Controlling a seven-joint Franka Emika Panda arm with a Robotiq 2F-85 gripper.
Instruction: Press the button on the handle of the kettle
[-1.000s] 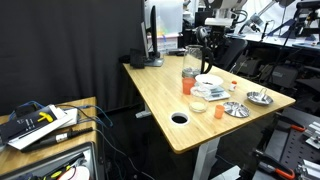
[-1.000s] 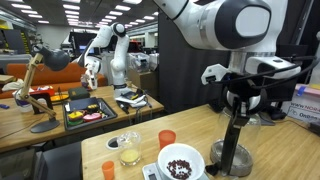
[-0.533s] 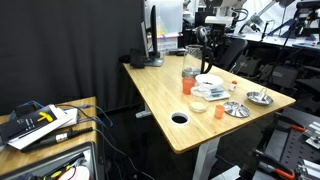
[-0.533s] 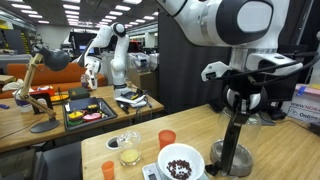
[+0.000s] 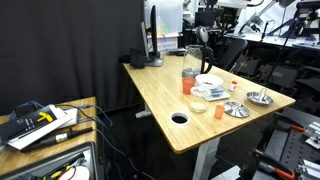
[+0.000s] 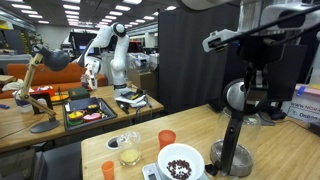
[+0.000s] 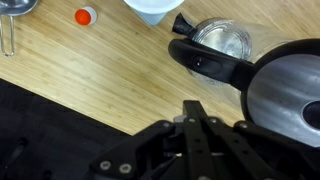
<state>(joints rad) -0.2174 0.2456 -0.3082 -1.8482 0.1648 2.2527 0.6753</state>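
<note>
The kettle (image 5: 194, 58) stands at the far end of the wooden table. In the wrist view I look down on its shiny silver lid (image 7: 285, 88). Its dark curved handle (image 7: 205, 62) sticks out to the left of the lid. My gripper (image 7: 193, 106) is shut and empty, its tips held above the table just in front of the handle without touching it. In both exterior views the gripper (image 5: 204, 37) (image 6: 257, 98) hangs straight down over the kettle.
The kettle's clear round glass (image 7: 226, 36) body sits right behind the handle, next to a white bowl (image 7: 155, 9) and an orange cap (image 7: 85, 16). An orange tumbler (image 5: 188, 78) and small dishes (image 5: 236, 108) stand nearby. The table (image 5: 160, 95) has a round hole (image 5: 179, 117).
The arm has risen: its large upper joints have left the top of the picture, and the shut gripper now hangs higher above the kettle.
</note>
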